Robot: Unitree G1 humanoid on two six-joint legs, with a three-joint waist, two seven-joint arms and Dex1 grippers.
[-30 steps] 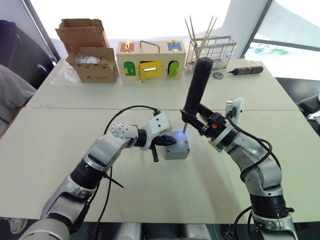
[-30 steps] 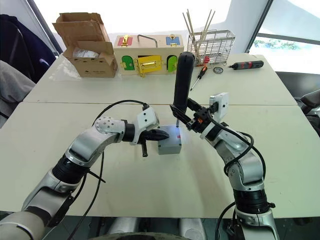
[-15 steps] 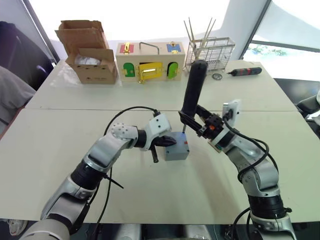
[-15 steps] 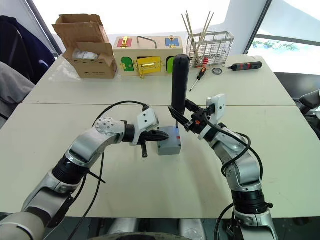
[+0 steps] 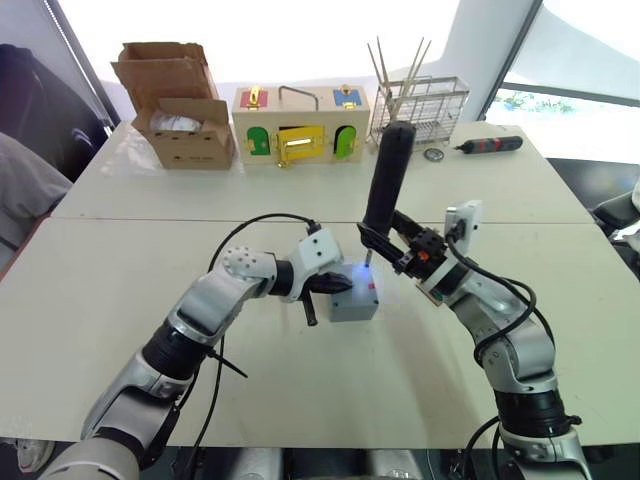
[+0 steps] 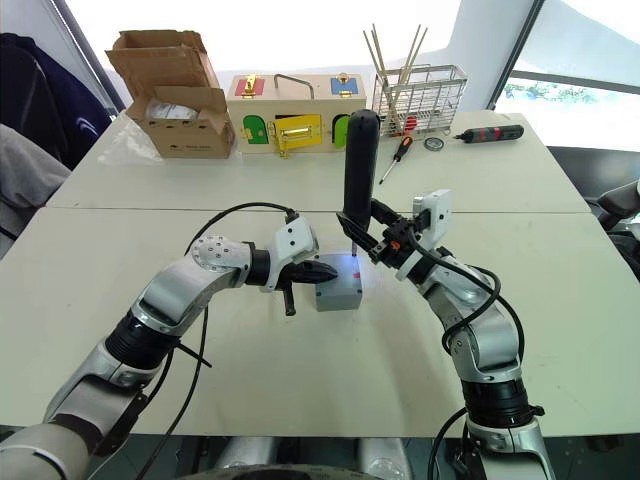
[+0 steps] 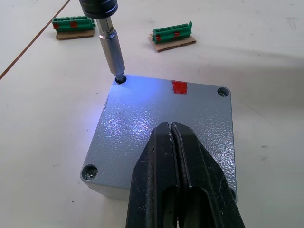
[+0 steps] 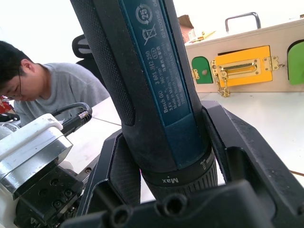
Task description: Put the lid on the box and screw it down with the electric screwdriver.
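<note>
Right hand (image 6: 385, 240) clamps the screwdriver (image 6: 359, 165), bit in a lid (image 7: 164, 130) corner hole. Left hand (image 7: 176, 142), fingers together, presses the lid.

The left arm is being reached forward and inward with the elbow bent, and the left gripper (image 7: 176, 142) is being pressed, jaws closed together, flat on the lid (image 7: 142, 123). The right arm is being bent at the elbow and angled inward, and the right gripper (image 6: 375, 238) is being kept clamped around the electric screwdriver (image 6: 358, 165), held nearly upright.
</note>
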